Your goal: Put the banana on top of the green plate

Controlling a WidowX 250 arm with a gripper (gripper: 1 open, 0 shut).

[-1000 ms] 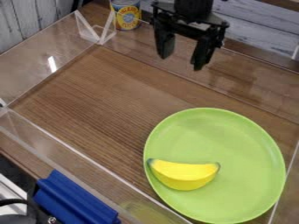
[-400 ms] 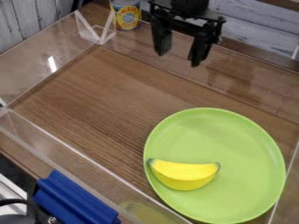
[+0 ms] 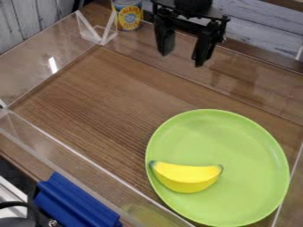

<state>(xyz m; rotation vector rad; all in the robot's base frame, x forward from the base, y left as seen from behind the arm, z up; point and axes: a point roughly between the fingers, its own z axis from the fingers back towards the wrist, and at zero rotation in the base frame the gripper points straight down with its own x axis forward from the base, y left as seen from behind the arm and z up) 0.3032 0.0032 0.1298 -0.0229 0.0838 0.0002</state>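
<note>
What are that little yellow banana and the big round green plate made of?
The small yellow banana looks like smooth toy plastic: uniform colour, soft sheen, no peel marks. The round lime-green plate also looks plastic, flat and evenly coloured with a matte finish, though that is less certain.

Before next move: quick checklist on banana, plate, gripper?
1. Banana on the green plate: ok, lies on its lower left part.
2. Banana fully inside the rim: cannot tell, its left end sits right at the edge.
3. Gripper open and empty: ok.
4. Gripper clear of the plate: ok, it hangs at the far side of the wooden table.
5. Plate flat on the table: ok.
</note>
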